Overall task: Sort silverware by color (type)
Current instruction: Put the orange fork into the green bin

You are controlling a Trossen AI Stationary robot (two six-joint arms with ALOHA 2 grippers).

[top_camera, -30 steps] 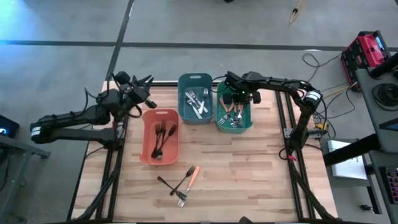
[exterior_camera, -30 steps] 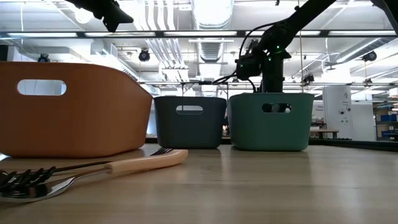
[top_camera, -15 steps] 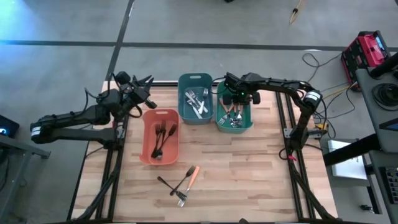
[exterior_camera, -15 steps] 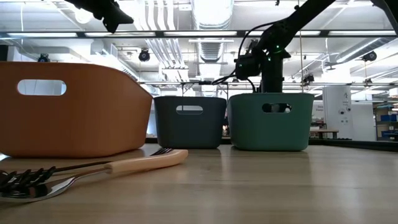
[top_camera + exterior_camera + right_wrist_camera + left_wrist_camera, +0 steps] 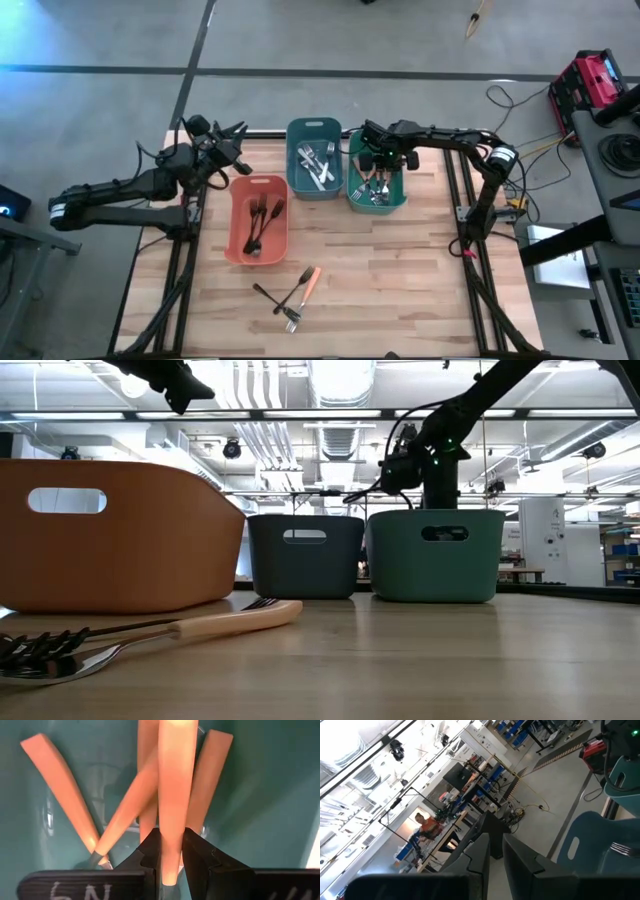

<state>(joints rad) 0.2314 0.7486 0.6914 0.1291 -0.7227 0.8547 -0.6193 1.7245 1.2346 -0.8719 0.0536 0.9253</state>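
Observation:
My right gripper (image 5: 378,160) reaches down into the green bin (image 5: 392,198) and is shut on an orange-handled utensil (image 5: 170,780). Other orange handles (image 5: 60,795) lie under it on the bin floor. My left gripper (image 5: 233,141) is shut on nothing and waits, raised over the table's far left corner. Three loose pieces lie near the table's front: two dark forks and an orange-handled one (image 5: 311,279). Dark forks lie in the salmon bin (image 5: 240,252), and silver ones in the blue bin (image 5: 300,186). My right gripper pinches the orange handle (image 5: 170,845) between its two fingers, which come from above and point down into the green bin. The handle runs out past the fingertips, over the other handles. Whether its far end rests on them I cannot tell.
The three bins stand side by side across the far half of the table, the salmon one nearest the front. Bare wood (image 5: 400,290) lies right of the loose pieces.

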